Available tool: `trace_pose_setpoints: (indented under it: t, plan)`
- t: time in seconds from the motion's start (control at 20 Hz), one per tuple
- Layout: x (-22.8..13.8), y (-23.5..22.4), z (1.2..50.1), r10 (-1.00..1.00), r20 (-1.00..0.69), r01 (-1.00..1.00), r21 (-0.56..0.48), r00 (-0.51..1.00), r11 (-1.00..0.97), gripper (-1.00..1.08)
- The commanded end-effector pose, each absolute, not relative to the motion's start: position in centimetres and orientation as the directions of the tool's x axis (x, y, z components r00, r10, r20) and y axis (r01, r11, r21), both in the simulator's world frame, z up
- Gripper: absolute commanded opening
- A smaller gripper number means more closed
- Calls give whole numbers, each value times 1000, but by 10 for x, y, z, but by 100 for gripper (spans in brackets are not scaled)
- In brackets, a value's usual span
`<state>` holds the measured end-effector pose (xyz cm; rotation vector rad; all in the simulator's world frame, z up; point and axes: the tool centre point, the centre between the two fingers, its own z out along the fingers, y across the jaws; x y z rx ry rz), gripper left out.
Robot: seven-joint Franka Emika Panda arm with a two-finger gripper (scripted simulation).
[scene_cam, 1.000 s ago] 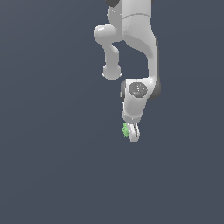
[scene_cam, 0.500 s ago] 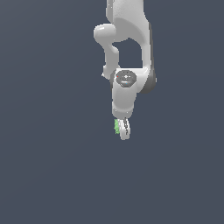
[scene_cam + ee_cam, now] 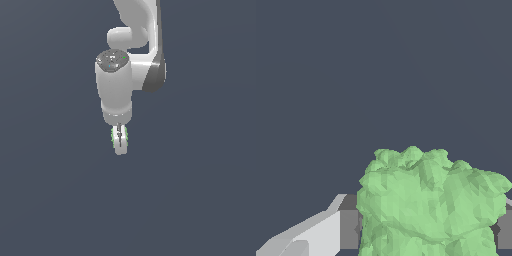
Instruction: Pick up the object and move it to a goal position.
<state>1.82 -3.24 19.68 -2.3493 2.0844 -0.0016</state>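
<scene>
The object is a small light-green knobbly lump. In the exterior view only thin green slivers of the lump (image 3: 112,136) show at the sides of my gripper (image 3: 119,144), which hangs straight down from the white arm and is shut on it. In the wrist view the lump (image 3: 428,200) fills the lower middle, held between my two fingers; parts of both grey and white fingers show, one on each side of it. The lump is held in the air, apart from any surface. No goal marker shows.
Plain dark grey-blue ground (image 3: 50,200) fills both views. The white arm's links (image 3: 130,75) rise above the gripper to the top edge of the exterior view.
The arm has swung toward the exterior view's left and closer to the camera with the lump still held. The wrist has turned, so the fingers now hide most of the lump.
</scene>
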Motion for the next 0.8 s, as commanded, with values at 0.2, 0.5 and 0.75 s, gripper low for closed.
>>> trace_pose_setpoints:
  t: [0.2,0.5,0.75]
  plan:
    - [31,-69,240,-993,1,-993,0,121,-121,-100]
    - [39,-85,259,-993,0,-993,0,121,-121,-100]
    - [41,-88,263,-993,0,-993,0,121,-121,-100]
